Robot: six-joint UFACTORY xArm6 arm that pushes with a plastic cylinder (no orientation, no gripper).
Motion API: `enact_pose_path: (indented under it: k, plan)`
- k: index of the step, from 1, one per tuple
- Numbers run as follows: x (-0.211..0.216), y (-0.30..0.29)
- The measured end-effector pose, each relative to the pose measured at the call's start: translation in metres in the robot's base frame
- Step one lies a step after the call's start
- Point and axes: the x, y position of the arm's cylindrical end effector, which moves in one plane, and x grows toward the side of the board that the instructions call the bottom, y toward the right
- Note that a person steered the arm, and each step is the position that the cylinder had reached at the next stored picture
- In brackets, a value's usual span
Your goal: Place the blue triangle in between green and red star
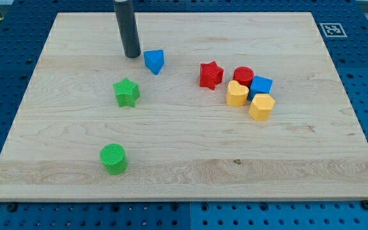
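Blue triangle (pixel 154 61): my tip (pixel 132 55) at its nine o'clock, positioned to push; no hand fitted, nothing held.

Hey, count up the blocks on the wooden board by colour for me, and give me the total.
Green: 2, the green star and the green cylinder
Blue: 2, the blue triangle and the blue cube
Red: 2, the red star and the red cylinder
Yellow: 2, one yellow block and another yellow block
Total: 8
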Motion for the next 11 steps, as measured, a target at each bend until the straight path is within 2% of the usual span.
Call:
enact_pose_path:
  k: [8,11]
  plan:
    - [0.035,0.070]
    - [0.059,0.069]
